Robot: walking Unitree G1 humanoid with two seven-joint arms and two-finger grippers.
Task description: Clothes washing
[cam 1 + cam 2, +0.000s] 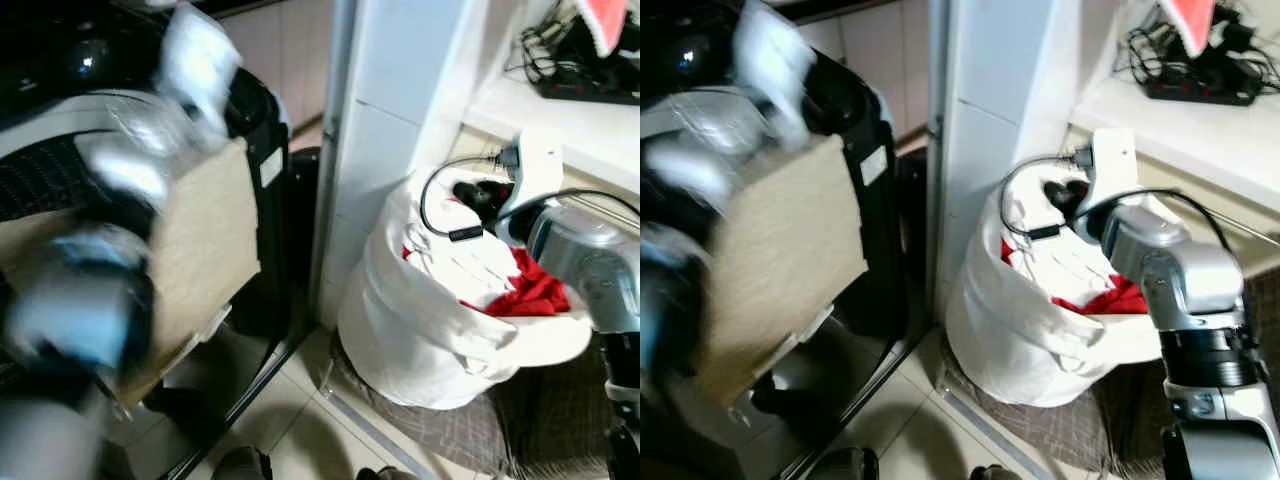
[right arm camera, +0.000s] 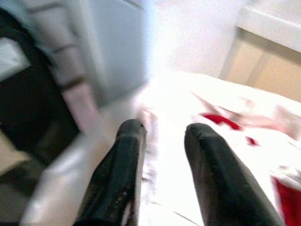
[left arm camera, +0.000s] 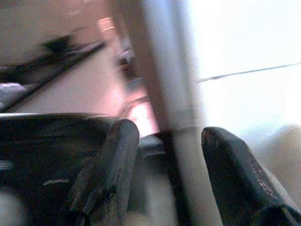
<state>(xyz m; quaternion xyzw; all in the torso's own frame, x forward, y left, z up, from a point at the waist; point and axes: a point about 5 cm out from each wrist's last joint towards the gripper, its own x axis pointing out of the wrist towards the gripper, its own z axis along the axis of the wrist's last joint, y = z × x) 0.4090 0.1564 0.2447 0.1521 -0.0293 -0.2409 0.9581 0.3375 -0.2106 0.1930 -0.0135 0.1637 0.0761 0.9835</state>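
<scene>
Clothes [image 1: 528, 290] in hamper [image 1: 420, 330], right of washer [image 1: 250, 130].

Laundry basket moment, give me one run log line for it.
phase: reaching for laundry | right gripper: open, over white laundry basket | contents: white and red clothes | left gripper: open, blurred, by washing machine

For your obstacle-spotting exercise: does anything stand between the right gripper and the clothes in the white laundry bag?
Nothing visible does. The right gripper, fingers apart, hangs just above the open mouth of the white laundry bag, with the white cloth and red garment directly below.
</scene>
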